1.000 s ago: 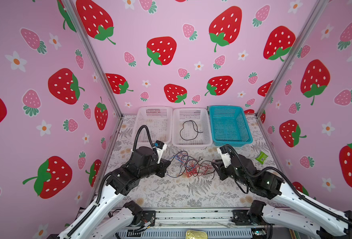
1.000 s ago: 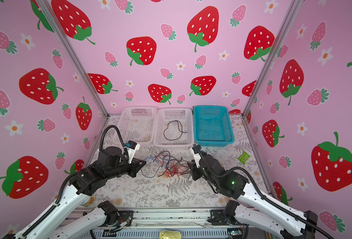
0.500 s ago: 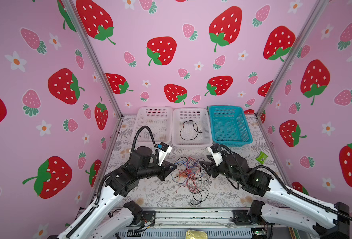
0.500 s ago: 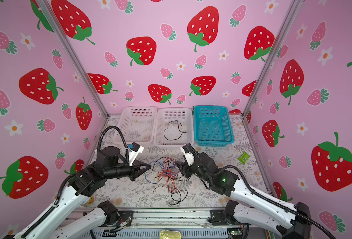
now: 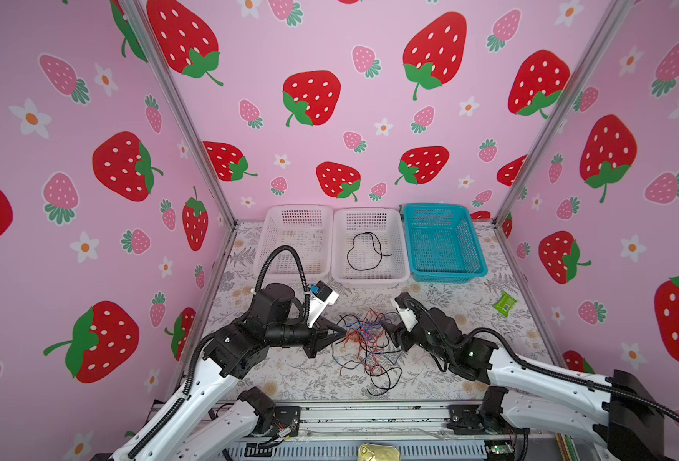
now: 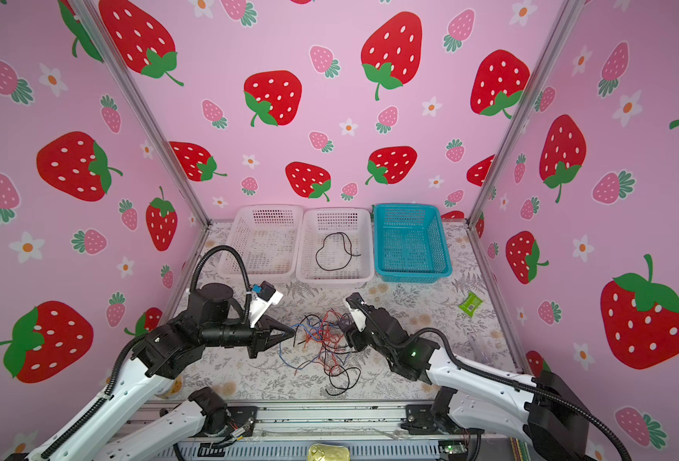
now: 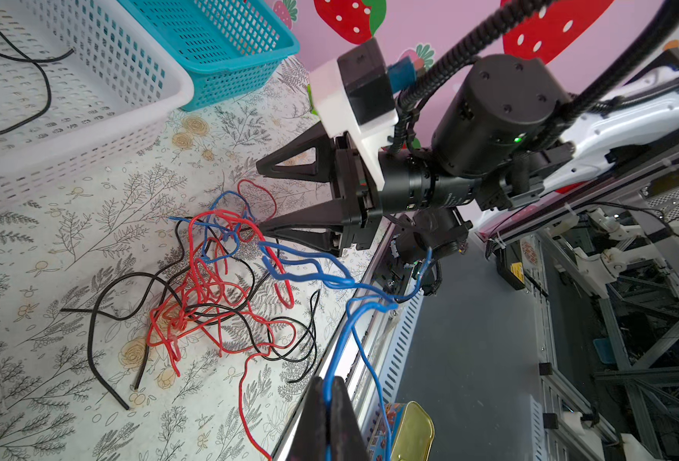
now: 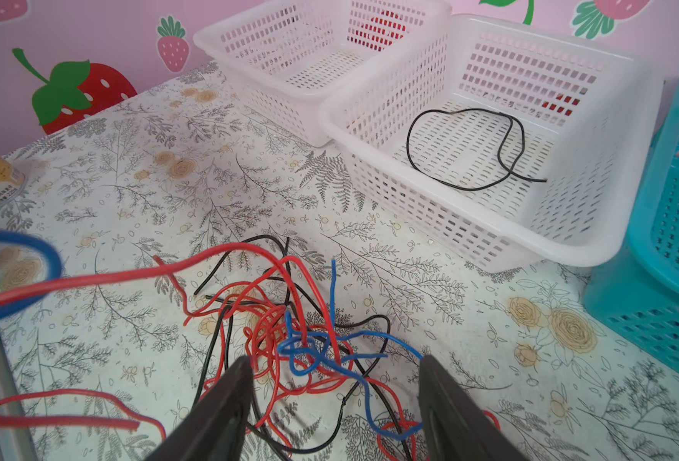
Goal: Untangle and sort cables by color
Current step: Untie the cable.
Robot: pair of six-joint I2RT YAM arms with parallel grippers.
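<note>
**Cable tangle mid-counter, one tool clamped on blue**

The cables (image 5: 364,345) lie in one loose tangle of red, black and blue on the counter (image 5: 449,383). The tangle sits midway between the side edges and nearer the front edge. A few black loops trail from it toward the front edge. One black cable (image 5: 364,251) lies apart, coiled in the middle basket (image 5: 370,278) at the back edge.

The left tool (image 7: 328,389) is clenched on a blue cable (image 7: 385,304), which rises from the tangle into its closed jaws. In both top views its tip meets the side of the tangle nearer the left edge. The right tool (image 8: 334,361) is released. Its jaws stand wide apart, well above the counter, on either side of a knot of blue and red strands at the tangle's opposite side. They do not touch the counter.

A white basket (image 5: 296,208) stands toward the back left corner and a teal basket (image 5: 445,277) toward the back right. Both touch the middle basket. A green packet (image 5: 504,303) lies near the right edge.
</note>
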